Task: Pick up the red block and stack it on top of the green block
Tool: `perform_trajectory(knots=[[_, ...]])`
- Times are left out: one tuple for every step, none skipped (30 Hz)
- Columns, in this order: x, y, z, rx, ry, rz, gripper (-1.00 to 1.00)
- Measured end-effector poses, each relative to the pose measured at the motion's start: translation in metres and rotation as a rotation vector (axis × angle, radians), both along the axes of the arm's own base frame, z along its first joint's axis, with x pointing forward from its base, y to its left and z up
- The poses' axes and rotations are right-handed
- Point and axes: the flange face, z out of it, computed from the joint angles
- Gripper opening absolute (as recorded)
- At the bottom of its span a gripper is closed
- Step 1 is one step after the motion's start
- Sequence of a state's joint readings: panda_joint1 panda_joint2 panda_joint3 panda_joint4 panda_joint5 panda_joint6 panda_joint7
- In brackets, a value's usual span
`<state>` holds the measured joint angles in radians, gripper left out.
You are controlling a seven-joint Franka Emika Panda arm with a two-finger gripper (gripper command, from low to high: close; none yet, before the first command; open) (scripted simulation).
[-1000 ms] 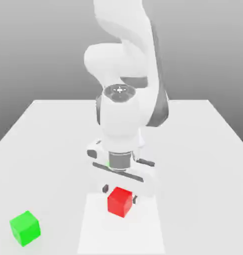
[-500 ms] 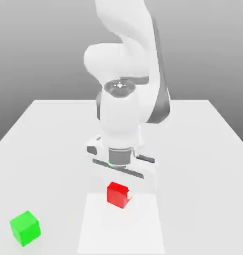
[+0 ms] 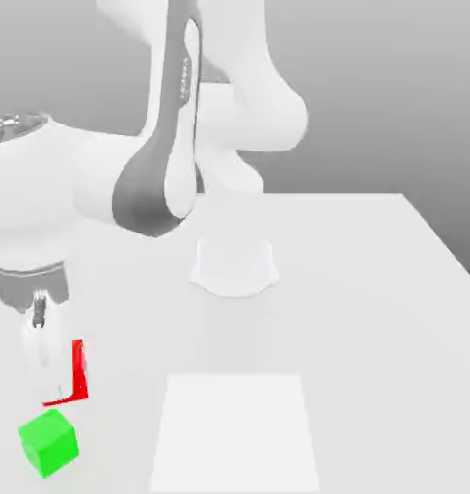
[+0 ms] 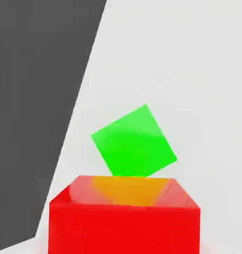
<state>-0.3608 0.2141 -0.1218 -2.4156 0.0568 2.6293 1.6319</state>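
In the exterior view the red block (image 3: 78, 369) hangs above the table at the exterior view's left, with my gripper (image 3: 55, 374) shut on it. A pale finger (image 3: 36, 345) covers most of the block, leaving a red edge and corner. The green block (image 3: 48, 442) rests on the table just below and slightly to the left of it, with a gap between the two. In the hand view the red block (image 4: 125, 218) sits close to the camera, and the green block (image 4: 134, 141) lies on the table beyond it, turned at an angle.
A lighter square patch (image 3: 234, 429) marks the table's front middle. The arm's round base (image 3: 235, 265) stands at the table's centre. The green block lies near the table's edge; dark floor (image 4: 38, 99) shows beyond it in the hand view.
My gripper shut on the red block at the table's middle, lifted it, and swung it across to the exterior view's left, above the green block. The green block has not moved.
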Motion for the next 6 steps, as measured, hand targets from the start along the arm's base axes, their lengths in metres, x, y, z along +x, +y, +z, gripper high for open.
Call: perform_trajectory(knots=[[0.000, -0.002, -0.013, -0.001, 0.000, -0.007, -1.00], [0.000, -0.003, -0.026, -0.001, 0.001, -0.011, -1.00], [0.000, -0.003, -0.036, -0.001, 0.001, -0.012, 1.00], [0.000, -0.003, -0.036, -0.001, 0.001, -0.012, 1.00], [0.000, -0.003, -0.036, -0.001, 0.001, -0.012, 1.00], [0.000, -0.003, -0.036, -0.001, 0.001, -0.012, 1.00]])
